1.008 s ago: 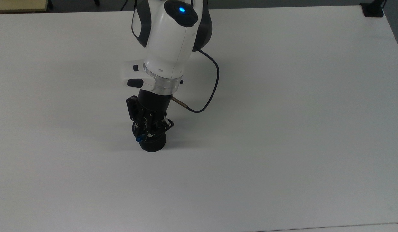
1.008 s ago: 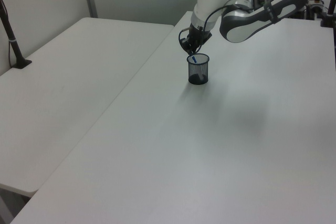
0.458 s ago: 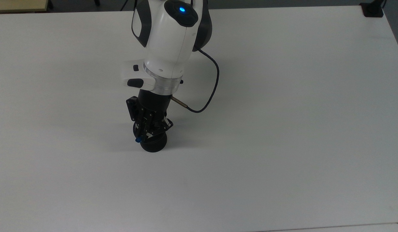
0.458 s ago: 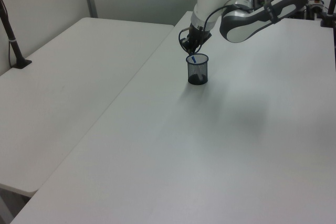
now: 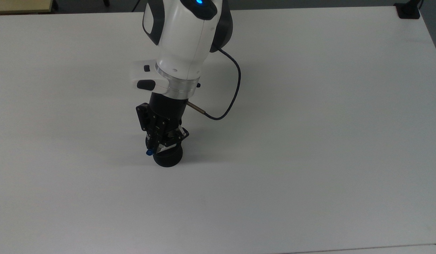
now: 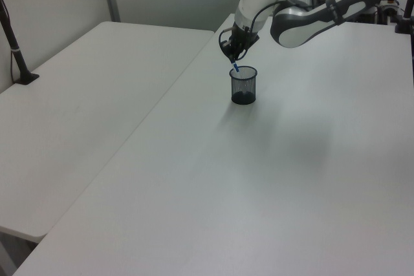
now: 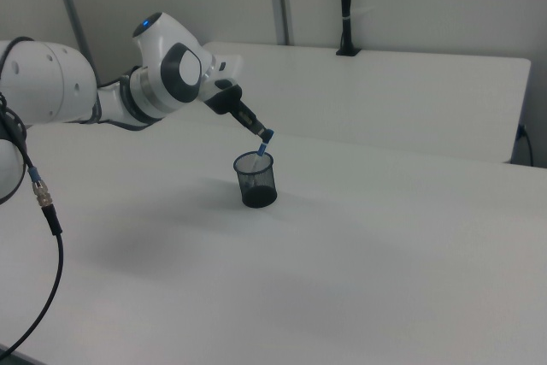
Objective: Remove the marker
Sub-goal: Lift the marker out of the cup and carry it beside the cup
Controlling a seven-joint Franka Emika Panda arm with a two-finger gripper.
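A black mesh cup [image 5: 168, 159] stands upright on the white table [image 5: 309, 141]. My gripper [image 5: 161, 144] hangs tilted just above the cup's rim, shut on the marker [image 5: 148, 152], whose blue end pokes out beside the fingers. In the left view the marker [image 6: 235, 68] slants from the gripper [image 6: 233, 53] down into the cup [image 6: 244, 86], its lower part still inside the rim. The right view has the gripper [image 7: 255, 129] gripping the marker [image 7: 265, 146] near its blue cap, above the cup [image 7: 255, 180].
A dark cable [image 5: 232, 91] loops off the wrist over the table. A black clamp [image 5: 408, 10] sits at the top view's far right corner. A second white table [image 6: 84, 88] with a black post [image 6: 14, 43] adjoins on the left view's left.
The arm has risen a little, drawing the marker upward and partly out of the cup. The cup has stayed in place.
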